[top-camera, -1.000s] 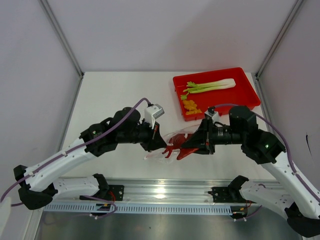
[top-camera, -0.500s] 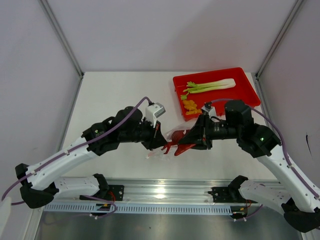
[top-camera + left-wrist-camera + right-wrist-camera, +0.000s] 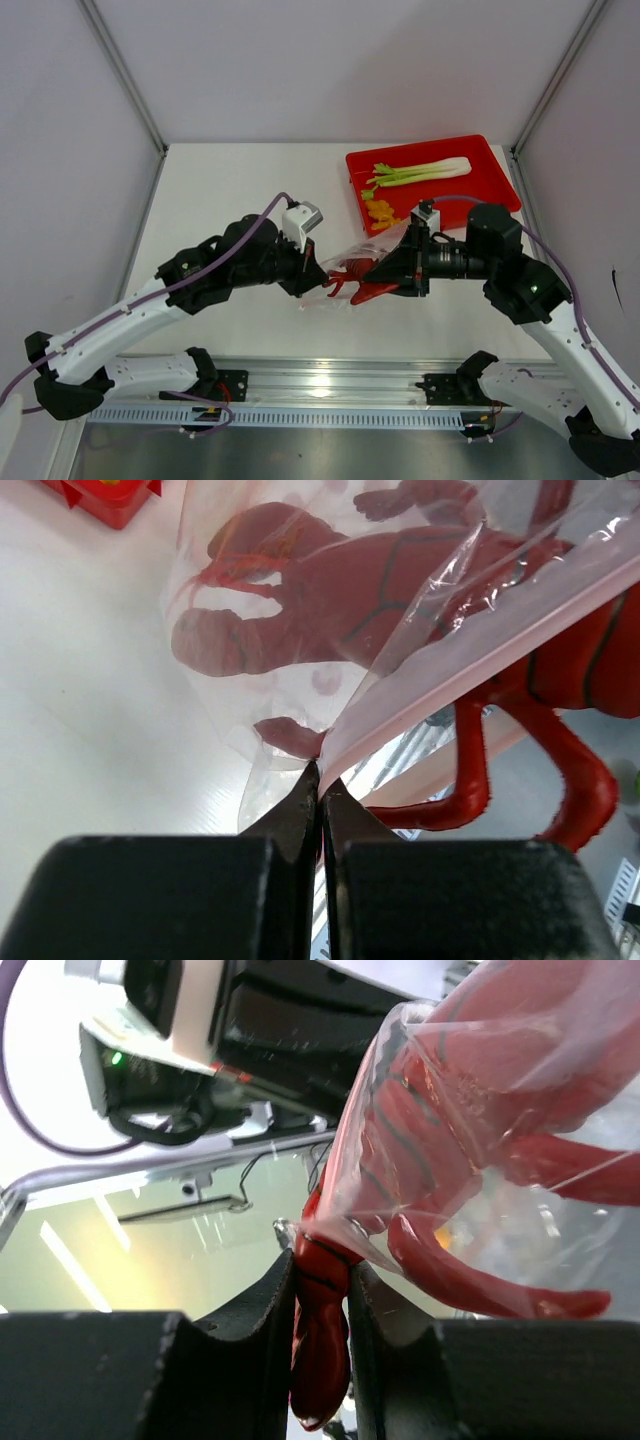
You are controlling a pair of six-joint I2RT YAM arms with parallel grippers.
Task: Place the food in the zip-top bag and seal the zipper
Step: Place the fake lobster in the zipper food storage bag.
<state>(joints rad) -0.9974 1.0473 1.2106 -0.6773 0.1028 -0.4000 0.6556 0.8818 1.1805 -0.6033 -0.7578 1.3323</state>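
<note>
Top external view: above the white tabletop (image 3: pixel 230 190), left tool (image 3: pixel 320 772) pressed together, pinching the zip-top bag (image 3: pixel 290 590) beside its pinkish zipper (image 3: pixel 480 655). Right tool (image 3: pixel 320 1290) pinching the dark red spiky piece (image 3: pixel 320 1350), partly inside the bag. Green stalk (image 3: pixel 425 172) and yellow-orange pieces (image 3: pixel 380 212) lying in the red tray (image 3: pixel 490 195).
</note>
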